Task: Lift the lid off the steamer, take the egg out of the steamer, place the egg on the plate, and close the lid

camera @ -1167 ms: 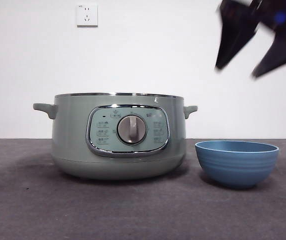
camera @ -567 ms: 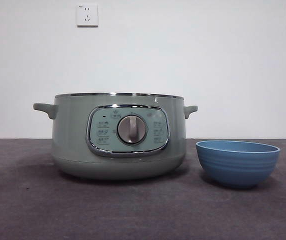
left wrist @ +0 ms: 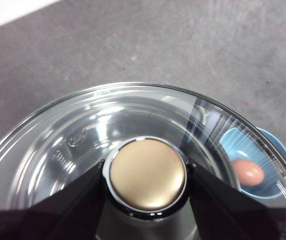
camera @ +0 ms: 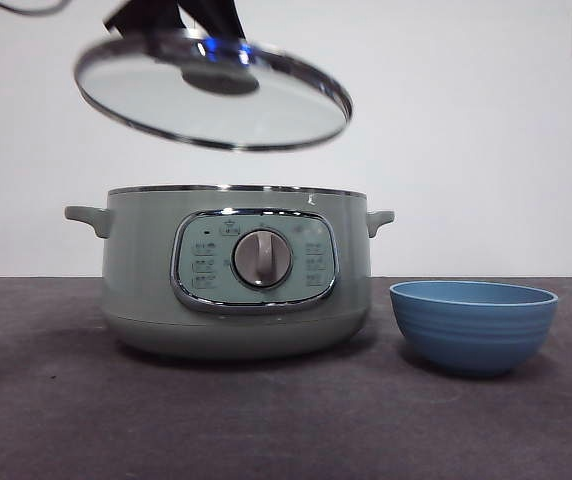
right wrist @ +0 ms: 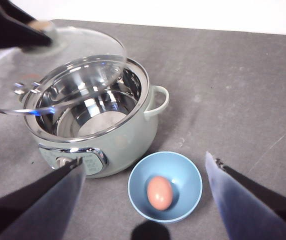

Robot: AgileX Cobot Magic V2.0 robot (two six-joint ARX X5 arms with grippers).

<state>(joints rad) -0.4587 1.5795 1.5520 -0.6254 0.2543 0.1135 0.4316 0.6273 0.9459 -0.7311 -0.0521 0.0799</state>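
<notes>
The left gripper (left wrist: 145,175) is clamped on the knob of the lid (camera: 212,90), holding it tilted in the air above and toward one handle side of the steamer (camera: 236,270), so closing calls for moving it across over the open rim, levelling it and lowering. The egg (right wrist: 159,192) already lies in the blue bowl (right wrist: 165,186) just beside the pot on the grey mat, and the right gripper (right wrist: 145,200) hangs above with jaws spread wide and empty.

The clear, steel-rimmed lid (camera: 212,92) hangs tilted above the open pale green steamer (camera: 234,272), apart from its rim; the steamer's steel bowl shows bare; the brown egg (right wrist: 159,192) lies in the blue plate (right wrist: 188,176) just beside it.
</notes>
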